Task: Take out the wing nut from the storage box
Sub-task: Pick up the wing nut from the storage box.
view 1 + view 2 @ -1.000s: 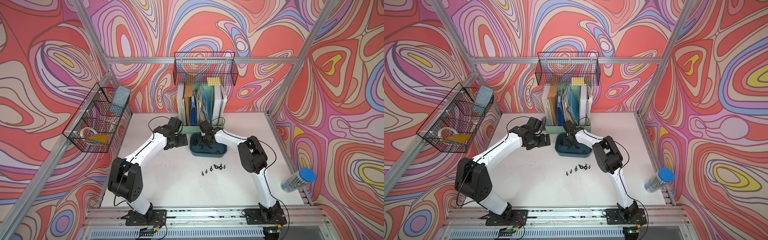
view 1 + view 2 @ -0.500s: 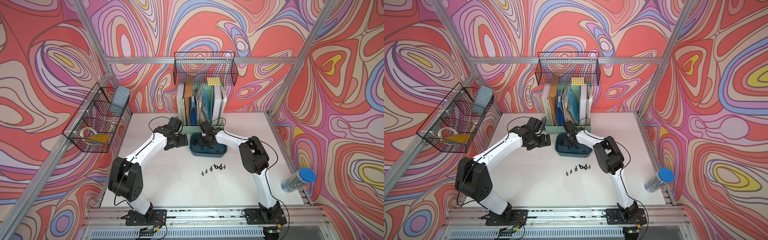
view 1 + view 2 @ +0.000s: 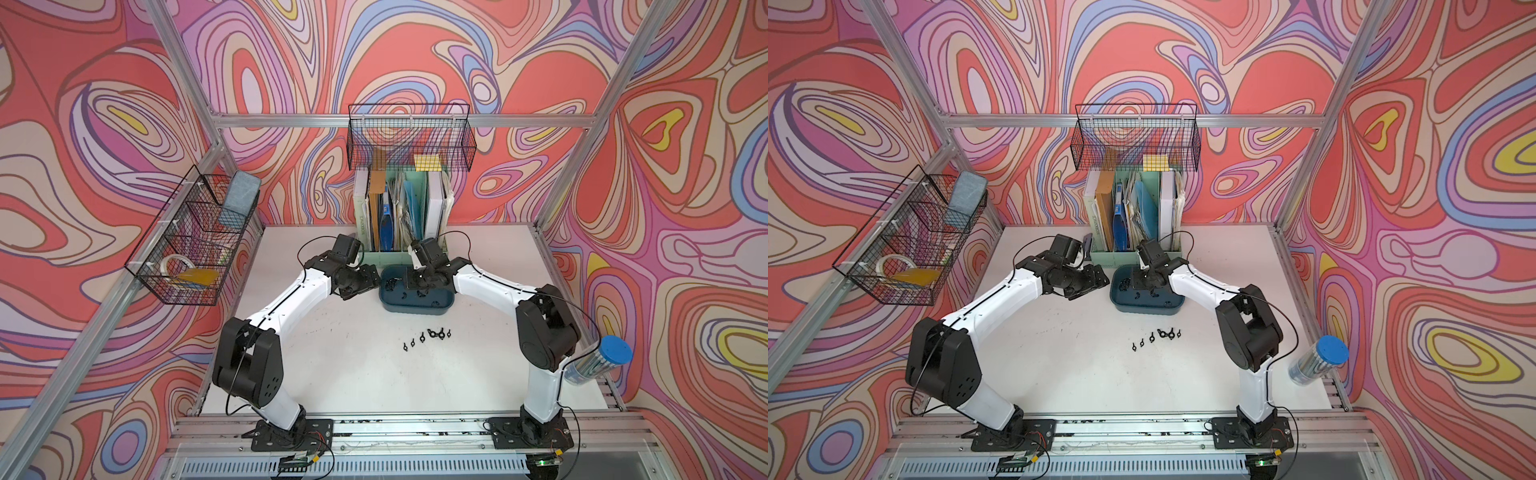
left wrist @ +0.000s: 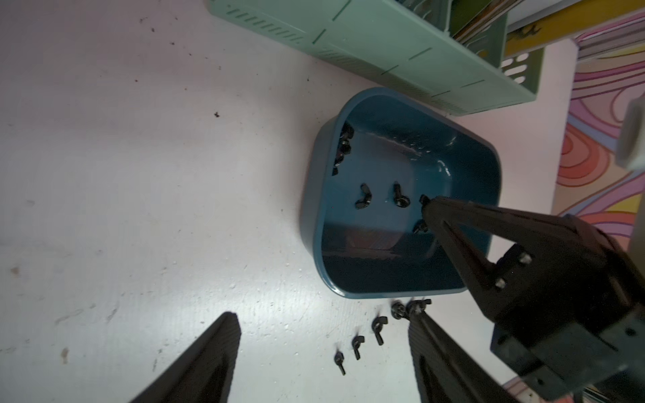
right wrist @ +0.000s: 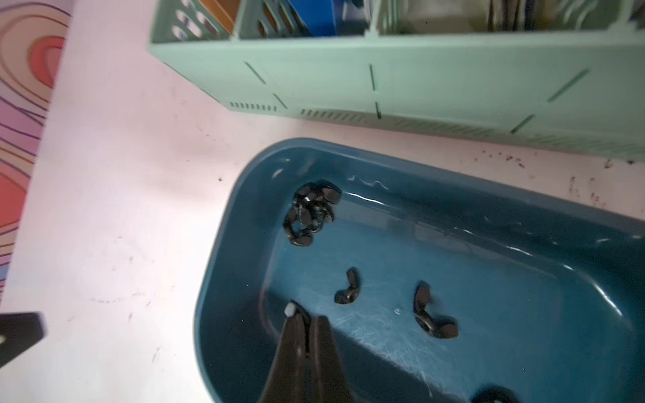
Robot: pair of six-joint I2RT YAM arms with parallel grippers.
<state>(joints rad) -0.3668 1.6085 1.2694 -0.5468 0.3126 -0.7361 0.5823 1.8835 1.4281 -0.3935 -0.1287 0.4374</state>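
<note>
Sitting on the table, just before the mint-green file holder: storage box, holding several loose wing nuts. Right tool inside box, jaws pressed together. Left tool beside box, jaws apart.

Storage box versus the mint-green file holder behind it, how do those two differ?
Colour: the storage box is dark teal, the file holder mint green. Height: the storage box is shallow, the file holder stands clearly taller. Contents: the storage box holds loose black wing nuts, the file holder upright books and folders. Both are open-topped and stand on the white table, close together.
</note>
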